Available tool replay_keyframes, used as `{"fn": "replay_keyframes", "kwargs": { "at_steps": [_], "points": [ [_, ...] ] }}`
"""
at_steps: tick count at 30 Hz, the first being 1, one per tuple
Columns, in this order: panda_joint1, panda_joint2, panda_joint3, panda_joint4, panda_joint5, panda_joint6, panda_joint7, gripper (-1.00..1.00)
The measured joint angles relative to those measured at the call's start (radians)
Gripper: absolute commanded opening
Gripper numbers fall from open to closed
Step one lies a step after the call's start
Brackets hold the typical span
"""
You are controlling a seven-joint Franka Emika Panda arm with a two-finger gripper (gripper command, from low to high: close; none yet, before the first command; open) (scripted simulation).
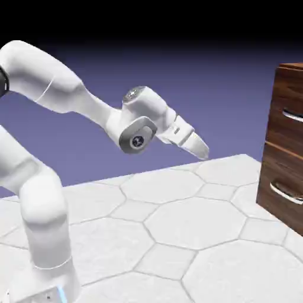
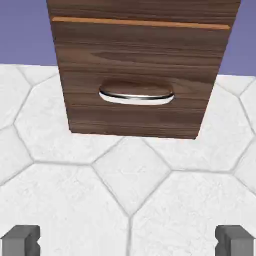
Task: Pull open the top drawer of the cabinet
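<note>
1. While my fingers (image 2: 21, 240) stand wide apart, nothing is between them; in the hand view they show at the bottom edge, one near each bottom corner, grey and square.
2. The cabinet (image 1: 268, 171) stands at the exterior view's right, where the picture cuts it; its wood is dark brown with a visible grain; it rests upon the pale surface (image 1: 195, 222), which has grey lines in a pattern of many-sided tiles.
3. The top drawer (image 1: 286, 131) is in the upper part of the cabinet; its front lies flush with the lower one, so it looks closed; its silver handle (image 1: 293, 116) is partly cut by the picture's edge.
4. In the hand view I see only the bottom strip of this top drawer, at the top of the picture; beneath it runs a thin orange-brown edge (image 2: 140, 23).
5. The lower drawer (image 2: 137, 60) shows there with its full front, also closed; its curved silver handle (image 2: 137, 99) is shiny and lies above the middle of the picture.
6. My white arm (image 1: 56, 86) reaches from the exterior view's left; my hand (image 1: 183, 135) is tilted down toward the right, above the surface; it is well apart from the cabinet, and I touch neither of the handles.
</note>
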Motion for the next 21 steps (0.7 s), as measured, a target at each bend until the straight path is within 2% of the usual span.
{"fn": "replay_keyframes", "kwargs": {
  "at_steps": [21],
  "points": [
    [-0.719, -0.085, 0.617, 0.426, 0.913, -0.096, -0.155, 0.0]
  ]
}}
